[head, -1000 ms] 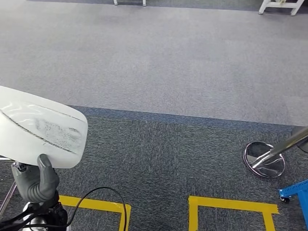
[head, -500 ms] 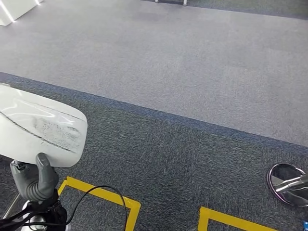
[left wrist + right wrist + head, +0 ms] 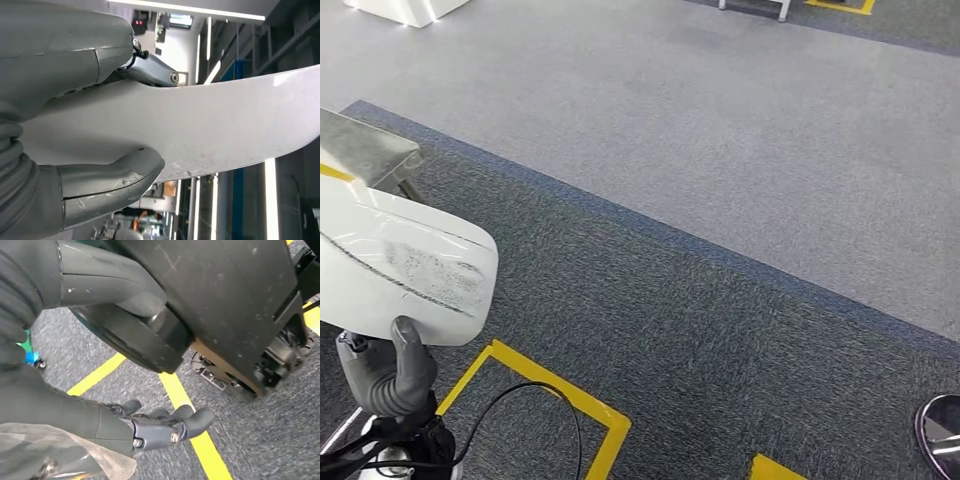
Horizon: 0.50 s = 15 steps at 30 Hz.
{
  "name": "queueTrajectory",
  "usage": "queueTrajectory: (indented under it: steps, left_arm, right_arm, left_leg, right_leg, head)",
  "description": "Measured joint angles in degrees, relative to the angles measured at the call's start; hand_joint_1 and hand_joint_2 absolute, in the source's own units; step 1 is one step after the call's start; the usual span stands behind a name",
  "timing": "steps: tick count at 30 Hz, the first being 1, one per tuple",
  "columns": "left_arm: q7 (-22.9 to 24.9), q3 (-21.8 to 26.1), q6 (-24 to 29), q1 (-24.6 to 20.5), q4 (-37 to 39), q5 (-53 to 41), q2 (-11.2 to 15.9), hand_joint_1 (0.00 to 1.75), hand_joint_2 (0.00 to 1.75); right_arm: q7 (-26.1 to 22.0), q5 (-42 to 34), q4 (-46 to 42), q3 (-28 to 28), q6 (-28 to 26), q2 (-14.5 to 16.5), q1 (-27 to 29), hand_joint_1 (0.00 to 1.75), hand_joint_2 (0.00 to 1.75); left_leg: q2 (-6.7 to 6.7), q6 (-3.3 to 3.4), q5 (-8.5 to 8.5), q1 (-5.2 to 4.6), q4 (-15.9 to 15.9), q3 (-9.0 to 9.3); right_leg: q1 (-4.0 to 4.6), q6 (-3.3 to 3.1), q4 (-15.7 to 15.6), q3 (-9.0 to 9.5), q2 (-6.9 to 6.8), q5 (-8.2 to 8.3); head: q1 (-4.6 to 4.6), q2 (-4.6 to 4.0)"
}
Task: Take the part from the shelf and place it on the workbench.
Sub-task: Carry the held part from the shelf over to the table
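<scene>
While gripped by the left hand (image 3: 392, 372), one white part (image 3: 399, 268) shows.

White, smooth, curved part (image 3: 399, 265), elongated with a rounded end, speckled grey along a dark seam. Held roughly level above the carpet (image 3: 682, 300), gripped in the left hand (image 3: 388, 375), thumb on one face, fingers on the other.

part (image 3: 403, 270) at left above left hand (image 3: 388, 375), floor tape (image 3: 561, 400) just right of both
</scene>
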Motion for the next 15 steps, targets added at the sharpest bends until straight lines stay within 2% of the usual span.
queueTrajectory:
  steps: [2, 4, 5, 6, 7, 8, 9, 10, 11, 13, 15]
  left_arm:
    - [0.0, 0.2, 0.0, -0.1, 0.0, -0.2, 0.0, 1.75, 1.75]
    - [-0.1, 0.3, -0.1, -0.3, 0.0, -0.4, -0.1, 1.75, 1.75]
    - [-0.1, 0.3, -0.2, -0.4, 0.0, -0.4, -0.1, 1.75, 1.75]
    - [0.0, 0.3, -0.2, -0.4, 0.1, -0.4, -0.2, 1.75, 1.75]
    - [0.0, 0.3, -0.2, -0.3, 0.1, -0.5, -0.2, 1.75, 1.75]
    - [0.1, 0.4, -0.2, -0.3, 0.1, -0.5, -0.2, 1.75, 1.75]
    - [0.2, 0.4, -0.2, -0.3, 0.2, -0.6, -0.2, 1.75, 1.75]
    - [0.4, 0.4, -0.2, -0.3, 0.3, -0.7, -0.3, 1.75, 1.75]
    - [0.5, 0.4, -0.2, -0.4, 0.3, -0.7, -0.3, 1.75, 1.75]
    - [0.7, 0.5, -0.1, -0.4, 0.4, -0.9, -0.3, 1.75, 1.75]
    - [0.8, 0.5, 0.0, -0.3, 0.4, -1.0, -0.3, 1.75, 1.75]
  right_arm:
    - [-0.1, 0.1, 0.0, 0.2, 0.0, 0.0, 0.0, 0.00, 1.75]
    - [-0.3, 0.1, 0.0, 0.3, 0.0, 0.0, 0.0, 0.00, 1.75]
    - [-0.4, 0.1, 0.0, 0.3, 0.0, 0.0, -0.1, 0.00, 1.75]
    - [-0.5, 0.1, 0.0, 0.3, 0.0, 0.0, -0.2, 0.00, 1.75]
    - [-0.4, 0.1, 0.0, 0.3, 0.0, 0.0, -0.4, 0.00, 1.75]
    - [-0.4, 0.1, 0.0, 0.3, 0.0, -0.1, -0.4, 0.00, 1.75]
    - [-0.3, 0.1, 0.0, 0.3, 0.0, -0.1, -0.4, 0.00, 1.75]
    - [-0.3, 0.1, 0.0, 0.3, 0.0, -0.1, -0.3, 0.00, 1.75]
    - [-0.2, 0.1, 0.0, 0.4, 0.0, -0.1, -0.1, 0.00, 1.75]
    - [-0.2, 0.1, 0.0, 0.4, 0.0, -0.1, 0.1, 0.00, 1.75]
    - [-0.1, 0.2, 0.0, 0.6, 0.0, -0.1, 0.0, 0.00, 1.75]
  left_leg:
    - [-1.24, 0.57, 0.29, 0.46, -0.6, 0.32]
    - [-2.45, 0.89, 0.38, 0.73, -0.8, 0.47]
    - [-3.04, 0.95, 0.36, 0.75, -0.8, 0.46]
    - [-3.69, 0.98, 0.34, 0.77, -0.8, 0.51]
    - [-4.39, 0.97, 0.32, 0.80, -0.8, 0.57]
    - [-5.19, 0.91, 0.27, 0.88, -0.7, 0.66]
    - [-6.02, 0.78, 0.19, 0.99, -0.6, 0.74]
    - [-6.84, 0.54, 0.07, 1.04, -0.4, 0.69]
    - [-7.63, 0.23, -0.05, 1.08, 0.0, 0.46]
    - [-8.97, -0.55, 0.06, 1.14, 0.4, -0.21]
    - [-10.01, -1.20, 0.31, 1.35, 0.5, -0.64]
  right_leg:
    - [-0.13, 0.55, 2.3, -0.98, 2.44, -1.57]
    - [-0.28, 0.89, 8.9, -4.47, 5.64, -4.67]
    - [-0.32, 1.00, 12.7, -6.56, 6.24, -5.99]
    - [-0.35, 1.12, 15.2, -8.12, 6.47, -6.38]
    - [-0.39, 1.20, 15.8, -8.77, 6.56, -5.67]
    - [-0.47, 1.28, 14.2, -8.37, 6.71, -3.85]
    - [-0.62, 1.37, 10.9, -7.11, 7.24, -1.38]
    - [-0.88, 1.48, 7.4, -5.63, 8.76, 0.46]
    - [-1.16, 1.50, 4.1, -4.22, 10.38, 1.58]
    - [-1.38, 1.21, 1.4, -2.91, 12.52, 1.66]
    - [-1.29, 0.51, 1.1, -2.59, 11.43, 1.74]
  head:
    - [0.28, 0.00]
    - [0.68, 0.00]
    - [0.78, 0.00]
    - [0.79, -0.01]
    - [0.80, -0.01]
    - [0.82, -0.01]
    - [0.83, -0.01]
    - [0.86, -0.01]
    - [0.88, 0.00]
    - [0.95, 0.00]
    - [0.95, 0.00]
